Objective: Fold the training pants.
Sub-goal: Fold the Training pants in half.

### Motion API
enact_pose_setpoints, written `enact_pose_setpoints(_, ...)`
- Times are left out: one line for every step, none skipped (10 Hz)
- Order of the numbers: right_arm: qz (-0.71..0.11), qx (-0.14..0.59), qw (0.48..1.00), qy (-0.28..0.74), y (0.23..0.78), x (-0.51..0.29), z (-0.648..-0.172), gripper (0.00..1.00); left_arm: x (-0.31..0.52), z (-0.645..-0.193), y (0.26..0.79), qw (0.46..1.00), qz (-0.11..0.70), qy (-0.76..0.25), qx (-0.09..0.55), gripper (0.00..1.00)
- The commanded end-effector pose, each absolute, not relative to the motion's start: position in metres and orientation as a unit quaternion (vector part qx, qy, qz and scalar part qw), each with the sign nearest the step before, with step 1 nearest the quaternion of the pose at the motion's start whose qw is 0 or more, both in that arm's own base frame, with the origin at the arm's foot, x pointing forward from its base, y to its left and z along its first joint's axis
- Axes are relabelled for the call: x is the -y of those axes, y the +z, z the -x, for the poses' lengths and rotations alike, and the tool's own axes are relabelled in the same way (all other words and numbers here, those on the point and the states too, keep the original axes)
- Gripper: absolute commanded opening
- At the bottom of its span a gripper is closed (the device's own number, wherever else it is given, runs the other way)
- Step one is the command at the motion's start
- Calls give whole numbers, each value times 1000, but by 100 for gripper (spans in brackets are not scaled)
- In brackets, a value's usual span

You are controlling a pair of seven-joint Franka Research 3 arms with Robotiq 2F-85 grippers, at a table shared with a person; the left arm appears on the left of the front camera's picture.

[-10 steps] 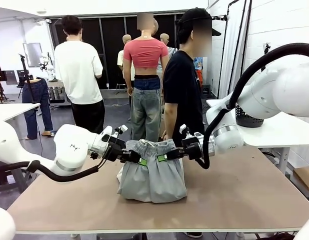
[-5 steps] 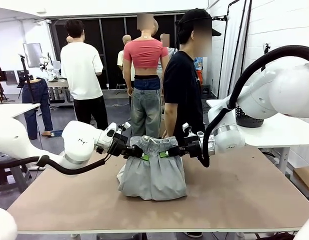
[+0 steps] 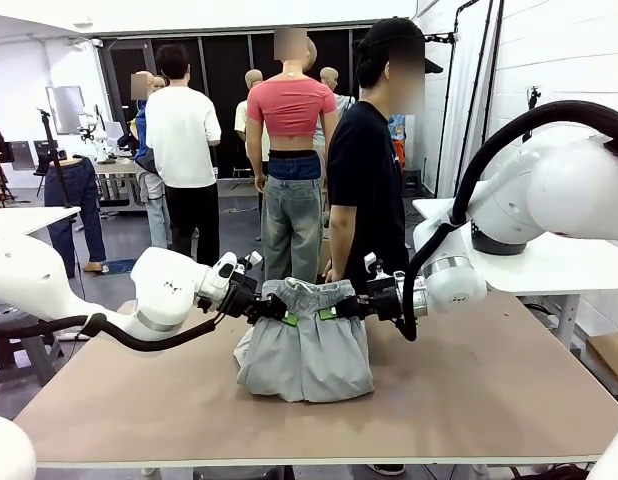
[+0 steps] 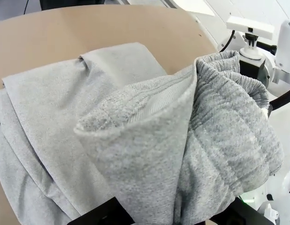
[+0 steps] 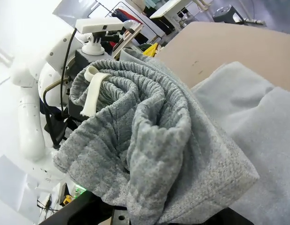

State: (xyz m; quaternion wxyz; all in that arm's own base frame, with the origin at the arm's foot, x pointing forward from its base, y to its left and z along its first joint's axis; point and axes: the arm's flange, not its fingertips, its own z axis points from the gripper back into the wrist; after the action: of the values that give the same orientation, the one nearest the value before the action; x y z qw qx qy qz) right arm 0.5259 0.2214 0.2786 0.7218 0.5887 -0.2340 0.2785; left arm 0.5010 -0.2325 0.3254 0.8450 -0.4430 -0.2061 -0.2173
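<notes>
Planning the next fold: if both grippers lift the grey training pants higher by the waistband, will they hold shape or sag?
Probably sag: the training pants already drape limply between the left gripper and right gripper. The bunched waistband suggests soft, stretchy jersey, unlikely to slip.

The training pants (image 3: pixel 305 345) are light grey jersey sweatpants. The lower portion lies bunched in folded layers on the table near its centre. The gathered elastic waistband (image 5: pixel 135 112) is raised above the table, curled on itself, with a pale drawstring (image 5: pixel 92 91) end showing.
</notes>
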Motion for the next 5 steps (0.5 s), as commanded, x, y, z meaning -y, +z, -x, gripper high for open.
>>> enact_pose_setpoints(-579, 239, 742, 240, 270, -199, -547, 0, 220, -522, 315, 864, 414, -195, 208, 0)
enact_pose_setpoints(-575, 237, 749, 229, 264, -196, -549, 0, 221, -524, 311, 867, 411, -190, 207, 0)
enact_pose_setpoints(-572, 234, 752, 229, 263, -196, -550, 0, 218, -524, 313, 876, 392, -184, 212, 0)
enact_pose_setpoints(-573, 231, 746, 249, 272, -199, -540, 0, 234, -508, 319, 848, 440, -213, 204, 0)
enact_pose_setpoints(-590, 223, 731, 259, 264, -220, -537, 0, 234, -508, 319, 848, 440, -213, 204, 0)
